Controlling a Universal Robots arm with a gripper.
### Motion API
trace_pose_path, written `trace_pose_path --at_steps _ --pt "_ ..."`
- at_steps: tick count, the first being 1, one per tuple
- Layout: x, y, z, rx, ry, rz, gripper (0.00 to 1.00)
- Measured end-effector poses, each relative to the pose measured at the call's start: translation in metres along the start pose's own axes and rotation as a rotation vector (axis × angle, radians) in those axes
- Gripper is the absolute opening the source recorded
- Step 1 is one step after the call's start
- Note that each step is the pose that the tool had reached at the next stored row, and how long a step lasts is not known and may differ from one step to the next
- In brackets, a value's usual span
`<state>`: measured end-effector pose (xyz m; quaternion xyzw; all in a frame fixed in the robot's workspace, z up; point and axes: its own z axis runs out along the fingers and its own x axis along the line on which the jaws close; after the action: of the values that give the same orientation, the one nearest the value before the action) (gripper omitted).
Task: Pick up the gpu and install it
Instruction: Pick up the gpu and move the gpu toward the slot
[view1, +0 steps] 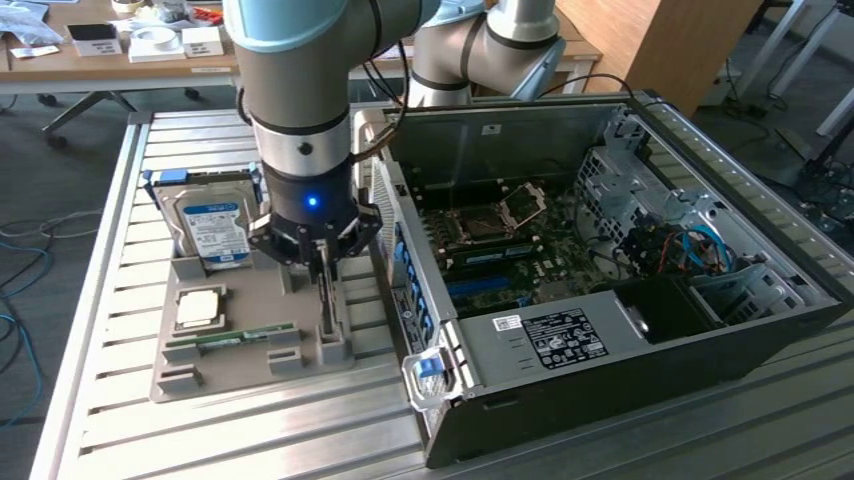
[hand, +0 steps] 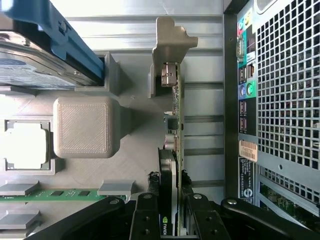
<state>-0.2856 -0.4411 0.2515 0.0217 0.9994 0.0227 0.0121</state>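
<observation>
Found gripper (view1: 324, 266) down over the tray (view1: 254, 352), clamped on the gpu (hand: 172, 150) with one finger (hand: 146, 210) flat against each face. Saw gpu standing on edge in a tray slot, on the side nearest the case (view1: 561, 400) and just beside it. Noted drive (view1: 216, 232), CPU (view1: 200, 308) and RAM (view1: 247, 337) in the same tray, apart from the gpu.

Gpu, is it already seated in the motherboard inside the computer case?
No, the gpu stands on edge in the gray holder outside the computer case, clamped by the gripper.
</observation>
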Motion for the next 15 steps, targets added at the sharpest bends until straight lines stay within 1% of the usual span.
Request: trace_pose_path --at_steps 5,13,15 --pt "0.0 0.0005 -0.01 0.0 0.0 0.0 0.27" --pt "-0.001 0.001 -0.022 0.0005 0.0 0.0 0.27" --pt "-0.001 0.0012 -0.0272 0.0007 0.0001 0.0 0.27"
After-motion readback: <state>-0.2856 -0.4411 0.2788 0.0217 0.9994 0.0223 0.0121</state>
